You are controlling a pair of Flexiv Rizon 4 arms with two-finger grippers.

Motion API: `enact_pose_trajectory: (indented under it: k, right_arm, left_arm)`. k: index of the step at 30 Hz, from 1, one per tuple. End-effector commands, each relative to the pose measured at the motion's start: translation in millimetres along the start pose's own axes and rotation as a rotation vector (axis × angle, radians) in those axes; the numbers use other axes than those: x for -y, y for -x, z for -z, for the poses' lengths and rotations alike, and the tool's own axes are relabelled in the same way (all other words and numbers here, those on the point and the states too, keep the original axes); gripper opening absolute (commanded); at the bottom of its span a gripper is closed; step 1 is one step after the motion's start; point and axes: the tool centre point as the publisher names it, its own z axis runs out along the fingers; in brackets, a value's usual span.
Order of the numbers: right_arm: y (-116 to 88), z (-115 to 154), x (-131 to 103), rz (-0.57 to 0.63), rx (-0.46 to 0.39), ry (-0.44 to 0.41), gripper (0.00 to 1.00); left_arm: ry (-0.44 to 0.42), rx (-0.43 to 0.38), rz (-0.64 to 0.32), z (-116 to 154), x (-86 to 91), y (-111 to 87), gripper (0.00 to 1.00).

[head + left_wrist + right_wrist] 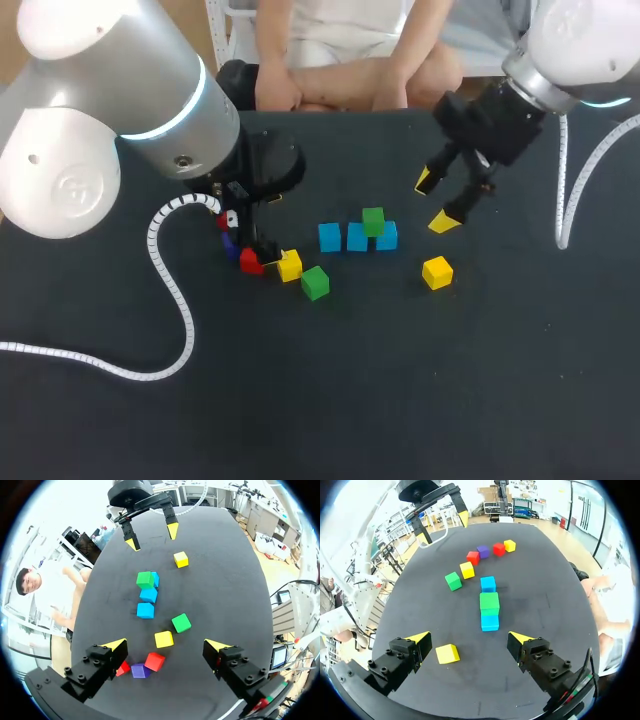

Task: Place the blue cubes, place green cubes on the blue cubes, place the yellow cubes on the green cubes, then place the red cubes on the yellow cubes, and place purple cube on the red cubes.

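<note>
Three blue cubes (357, 238) lie in a row mid-table, with a green cube (373, 221) on top toward the row's right end. A second green cube (315, 283), a yellow cube (290, 265), a red cube (251, 261) and a purple cube (140, 670) cluster to the left. Another red cube (122, 668) lies beside the purple one. My left gripper (166, 645) hangs open above this cluster, over the yellow cube (164, 639). Off to the right, a lone yellow cube (437, 272) sits by itself. My right gripper (434, 202) is open and empty above the table, right of the row.
A white coiled cable (170, 300) trails over the left part of the table from my left arm. Another coiled cable (565, 190) hangs at the right. The table's back edge (340, 110) runs just behind both grippers.
</note>
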Motion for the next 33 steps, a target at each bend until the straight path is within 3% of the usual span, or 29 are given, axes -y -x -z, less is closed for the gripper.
enact_pose_trajectory:
  k: [1, 6, 13, 23, 33]
  right_arm:
    - [-1.5, 1.9, -0.7, -0.001, 0.004, -0.001, 1.00]
    - [-2.9, 4.3, -0.9, -0.003, 0.020, -0.017, 1.00]
    - [-9.2, 10.1, 2.1, 0.029, 0.135, -0.055, 1.00]
    - [-22.0, 6.9, 15.7, 0.019, 0.164, -0.038, 1.00]
    - [-18.8, 7.5, 21.8, 0.047, 0.181, -0.031, 1.00]
  left_arm:
    - [-0.004, -0.002, -0.001, -0.4, -1.5, 0.5, 1.00]
    - [-0.004, -0.002, -0.001, -0.4, -1.5, 0.5, 1.00]
    - [-0.004, -0.002, -0.001, -0.4, -1.5, 0.5, 1.00]
    - [-0.004, -0.002, -0.001, -0.4, -1.5, 0.5, 1.00]
    - [-0.004, -0.002, -0.001, -0.4, -1.5, 0.5, 1.00]
